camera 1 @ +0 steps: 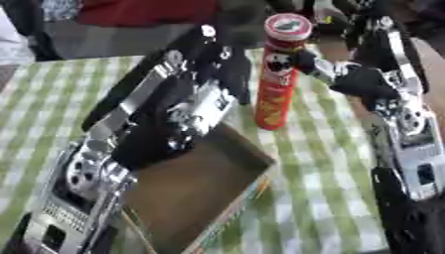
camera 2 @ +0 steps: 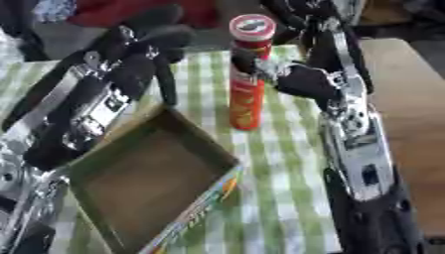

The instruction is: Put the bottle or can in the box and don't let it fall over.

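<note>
Green-white checked tablecloth (camera 2: 287, 198), bare wood tabletop (camera 2: 408, 124) at right. Tall orange-red cylindrical can (camera 2: 247, 74) upright, right hand (camera 2: 300, 79) fingers curled on it. Left hand (camera 2: 143, 59) fingers straight over open brown cardboard box (camera 2: 148, 183); near corner cut off.

We note a glossy, smooth can (camera 2: 246, 74) with a printed red-orange wrap. The box (camera 2: 148, 178) looks like matt brown cardboard with a printed outer edge. A green-checked cloth (camera 2: 278, 163) covers the tabletop. Both hands, left (camera 2: 143, 59) and right (camera 2: 300, 79), show matt black shells with silver metal joints.

No legible text on the can (camera 2: 247, 84).
</note>
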### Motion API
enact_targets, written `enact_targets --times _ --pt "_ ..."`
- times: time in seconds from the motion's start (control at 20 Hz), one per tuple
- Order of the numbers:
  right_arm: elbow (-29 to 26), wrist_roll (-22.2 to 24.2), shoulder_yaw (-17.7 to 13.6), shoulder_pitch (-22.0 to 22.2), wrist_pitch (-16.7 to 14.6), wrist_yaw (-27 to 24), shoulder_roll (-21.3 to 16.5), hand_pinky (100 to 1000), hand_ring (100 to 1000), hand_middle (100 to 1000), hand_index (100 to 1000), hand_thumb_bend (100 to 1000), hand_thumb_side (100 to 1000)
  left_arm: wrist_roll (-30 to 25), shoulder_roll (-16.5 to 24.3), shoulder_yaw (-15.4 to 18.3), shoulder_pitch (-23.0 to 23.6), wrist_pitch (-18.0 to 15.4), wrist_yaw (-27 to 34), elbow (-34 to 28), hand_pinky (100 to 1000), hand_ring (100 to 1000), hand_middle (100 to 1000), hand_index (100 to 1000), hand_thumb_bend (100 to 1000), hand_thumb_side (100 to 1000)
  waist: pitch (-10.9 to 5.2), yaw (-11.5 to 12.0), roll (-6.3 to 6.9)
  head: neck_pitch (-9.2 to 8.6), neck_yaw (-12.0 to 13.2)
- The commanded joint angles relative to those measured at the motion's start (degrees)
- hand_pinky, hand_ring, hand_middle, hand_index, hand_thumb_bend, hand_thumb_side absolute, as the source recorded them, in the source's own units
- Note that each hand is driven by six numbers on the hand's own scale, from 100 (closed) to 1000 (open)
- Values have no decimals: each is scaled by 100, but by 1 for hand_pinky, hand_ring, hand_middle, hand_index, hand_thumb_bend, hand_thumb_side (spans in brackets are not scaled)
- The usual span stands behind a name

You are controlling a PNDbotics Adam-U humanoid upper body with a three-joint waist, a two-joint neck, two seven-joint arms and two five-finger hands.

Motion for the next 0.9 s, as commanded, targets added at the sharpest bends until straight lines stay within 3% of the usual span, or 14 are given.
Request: enact_targets --times 0.05,0.5,0.65,0.85,0.9 --pt "-137 16 -13 -66 -6 -42 -101 1000 1000 1000 994 811 213 2 -29 41 -43 12 38 -116 1000 965 414 968 100 688 -131 9 -22 -40 2" --pt "-137 107 -56 56 147 58 -126 1000 1000 1000 1000 801 206 -45 -6 6 -24 205 59 -116 1000 973 419 969 100 710 -115 -14 -11 -44 19" --pt "-137 314 -94 181 349 216 -134 1000 1000 1000 1000 886 277 -44 22 -1 4 345 14 -115 1000 973 420 976 100 715 -98 -23 -2 -46 21" --pt "-137 605 -168 318 783 537 -83 1000 1000 1000 1000 900 289 4 59 -7 41 437 -281 2 1000 976 420 980 100 722 -78 -22 14 -69 25" --pt "-137 660 -179 342 876 596 -67 1000 1000 1000 1000 872 256 10 56 -14 45 436 -366 48 1000 977 420 980 100 704 -74 -21 18 -74 27"
